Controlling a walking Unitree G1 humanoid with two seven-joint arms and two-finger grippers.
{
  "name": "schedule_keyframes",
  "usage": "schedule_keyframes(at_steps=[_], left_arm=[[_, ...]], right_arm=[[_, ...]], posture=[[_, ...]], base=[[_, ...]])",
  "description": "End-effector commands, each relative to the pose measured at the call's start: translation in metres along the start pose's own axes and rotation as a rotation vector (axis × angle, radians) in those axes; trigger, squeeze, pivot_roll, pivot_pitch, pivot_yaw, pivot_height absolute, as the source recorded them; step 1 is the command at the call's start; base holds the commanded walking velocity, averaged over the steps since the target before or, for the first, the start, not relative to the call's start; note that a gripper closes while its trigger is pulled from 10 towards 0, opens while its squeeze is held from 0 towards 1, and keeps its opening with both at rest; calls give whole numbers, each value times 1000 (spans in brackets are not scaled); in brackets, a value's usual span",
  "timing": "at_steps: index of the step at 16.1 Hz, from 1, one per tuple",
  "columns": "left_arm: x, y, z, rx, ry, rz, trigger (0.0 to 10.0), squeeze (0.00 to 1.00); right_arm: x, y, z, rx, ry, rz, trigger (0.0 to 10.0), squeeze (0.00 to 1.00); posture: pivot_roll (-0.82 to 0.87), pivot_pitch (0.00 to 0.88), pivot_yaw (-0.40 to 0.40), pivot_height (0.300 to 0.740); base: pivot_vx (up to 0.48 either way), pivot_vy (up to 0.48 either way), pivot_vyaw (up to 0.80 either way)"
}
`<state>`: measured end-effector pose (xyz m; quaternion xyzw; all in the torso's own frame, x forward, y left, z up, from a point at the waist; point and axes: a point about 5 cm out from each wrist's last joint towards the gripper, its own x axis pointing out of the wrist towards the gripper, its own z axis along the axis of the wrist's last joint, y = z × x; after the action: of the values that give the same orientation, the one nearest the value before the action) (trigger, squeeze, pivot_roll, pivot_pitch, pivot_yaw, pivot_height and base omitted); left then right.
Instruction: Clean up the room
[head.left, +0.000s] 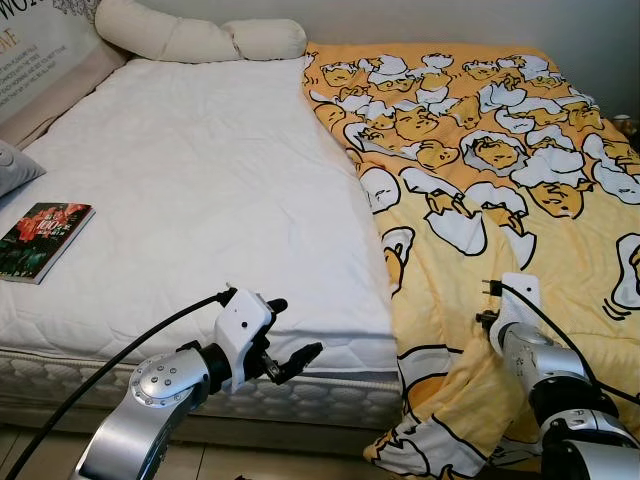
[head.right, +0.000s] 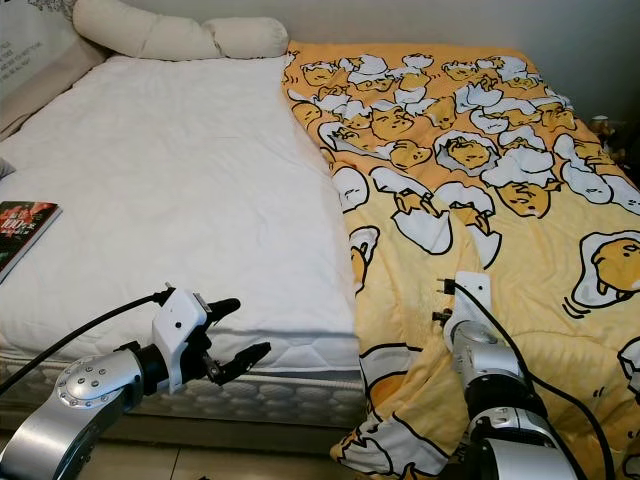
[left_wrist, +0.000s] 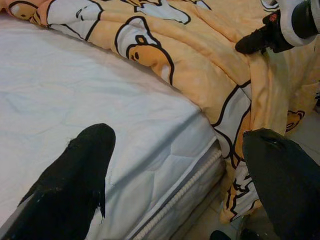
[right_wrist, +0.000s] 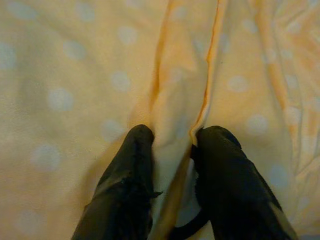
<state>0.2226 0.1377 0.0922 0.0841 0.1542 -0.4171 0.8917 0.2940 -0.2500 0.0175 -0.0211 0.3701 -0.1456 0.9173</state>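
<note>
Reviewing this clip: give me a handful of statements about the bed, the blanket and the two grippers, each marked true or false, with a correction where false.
1. The yellow blanket covers the whole mattress. False: it lies over the robot's right part of the bed; the white mattress is bare on the left.
2. The right gripper has a fold of the blanket pinched in its jaws. True.
3. The left gripper holds the book. False: its jaws are open and empty, near the mattress's front edge.
4. The book lies on the mattress near its left edge. True.
5. The white bolster pillow lies on the floor. False: it lies at the head of the bed.
</note>
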Motion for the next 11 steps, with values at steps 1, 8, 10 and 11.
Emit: schedule_keyframes(at_steps=[1,8,10,11], left_arm=[[-1,-1,3,9,-1,-11,10000,627],[-2,-4,2,5,8,-43,10000,627],[-3,-4,0,7,13,-44,10000,627],[-4,-4,-1,6,16,-31,10000,627]], right_arm=[[0,-1,6,18,-10,5,0,0],[1,-5,5,39,-11,6,0,0],[0,-5,7,70,-37,32,0,0],[-3,-1,11,117,-85,107,0,0]], posture=[[-52,15,31,740],[-58,18,35,740],[-58,18,35,740],[-62,23,31,740]], base=[[0,0,0],[0,0,0],[0,0,0],[0,0,0]])
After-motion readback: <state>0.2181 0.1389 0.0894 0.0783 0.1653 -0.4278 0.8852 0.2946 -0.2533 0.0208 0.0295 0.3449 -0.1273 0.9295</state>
